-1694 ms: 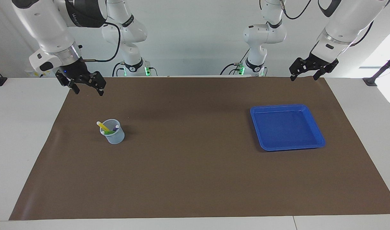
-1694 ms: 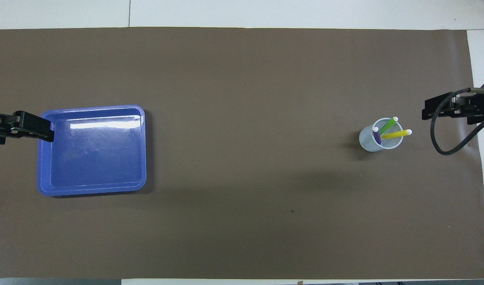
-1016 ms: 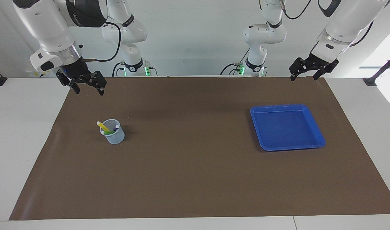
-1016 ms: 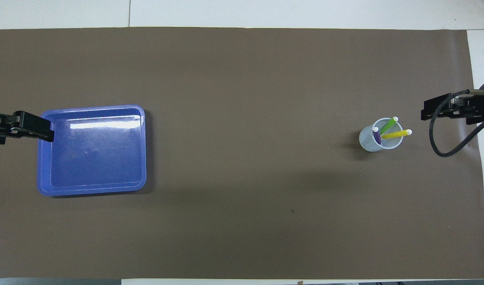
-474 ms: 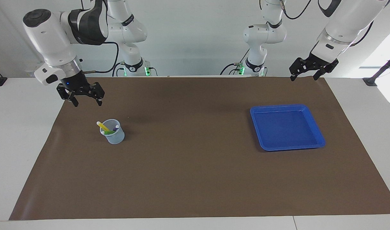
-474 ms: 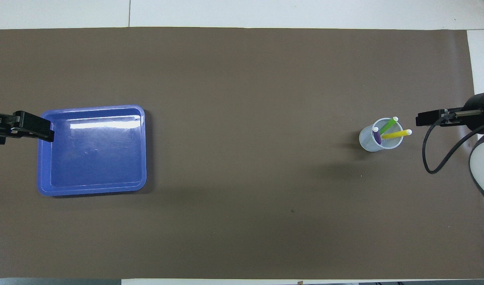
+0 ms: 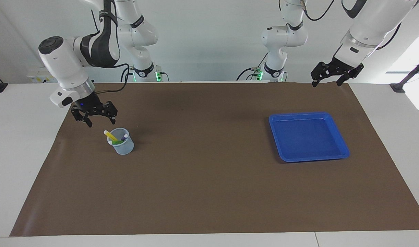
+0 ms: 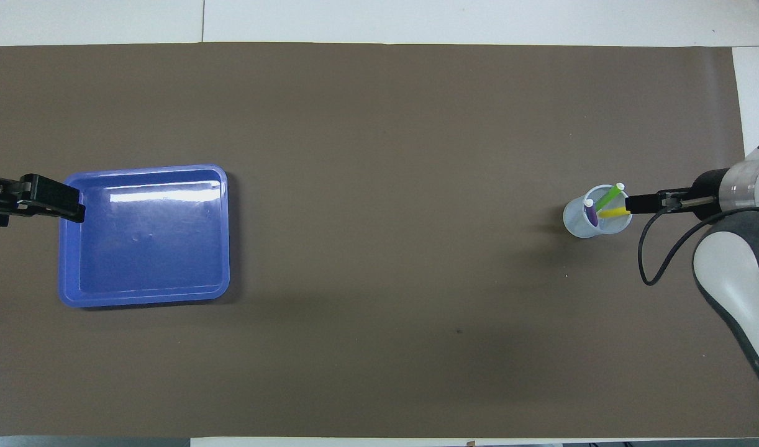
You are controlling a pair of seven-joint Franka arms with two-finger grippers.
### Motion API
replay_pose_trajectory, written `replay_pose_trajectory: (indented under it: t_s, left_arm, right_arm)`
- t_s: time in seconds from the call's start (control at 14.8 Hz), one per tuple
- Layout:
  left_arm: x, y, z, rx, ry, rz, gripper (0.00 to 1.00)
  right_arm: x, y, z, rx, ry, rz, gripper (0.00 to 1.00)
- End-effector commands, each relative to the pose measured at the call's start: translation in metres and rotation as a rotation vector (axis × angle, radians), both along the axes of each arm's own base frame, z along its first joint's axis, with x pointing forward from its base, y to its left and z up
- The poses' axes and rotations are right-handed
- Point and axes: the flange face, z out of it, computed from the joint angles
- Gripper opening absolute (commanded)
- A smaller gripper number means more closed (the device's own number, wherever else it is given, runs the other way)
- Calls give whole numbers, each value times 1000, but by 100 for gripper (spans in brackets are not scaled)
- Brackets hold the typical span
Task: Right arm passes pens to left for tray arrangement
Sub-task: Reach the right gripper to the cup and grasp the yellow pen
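Three pens (image 7: pixel 115 138) standing tips-up in a small translucent cup (image 7: pixel 121 146) on the brown mat (image 7: pixel 209 192), toward the right arm's end of the table, well apart from the blue tray (image 7: pixel 343 151) at the left arm's end. Yellow pen (image 8: pixel 614 212) leaning furthest, long axis tilted out over the cup's rim toward the right arm's end of the table, pale tip clear of the rim; green pen (image 8: pixel 608 197) slanted the same general way but angled farther from the robots; purple pen (image 8: pixel 591 213) more upright against the cup wall toward the table's middle. Right gripper (image 7: pixel 99 121) just above and beside the cup at the yellow pen's tip, fingers spread and empty, not yet touching any pen by the facing view. Probably the yellow pen first, since its tip points at this gripper; likely needs the jaws set across that slanted shaft. Left gripper (image 7: pixel 333 77) waiting, raised over the mat's end by the tray, fingers likewise apart, holding nothing. Tray bare.
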Motion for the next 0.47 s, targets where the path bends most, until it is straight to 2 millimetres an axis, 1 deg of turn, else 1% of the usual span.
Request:
replay_pose_trajectory:
  t_s: [0.0, 0.2, 0.41]
  left_arm:
    - [-6, 4, 3, 11, -5, 1, 100]
    - [-6, 4, 3, 11, -5, 1, 100]
    - [-6, 4, 3, 11, -5, 1, 100]
  right_arm:
    - [-3, -12, -23, 28, -33, 8, 99]
    - [-4, -17, -43, 55, -46, -17, 97]
    - [-7, -19, -52, 72, -46, -30, 94]
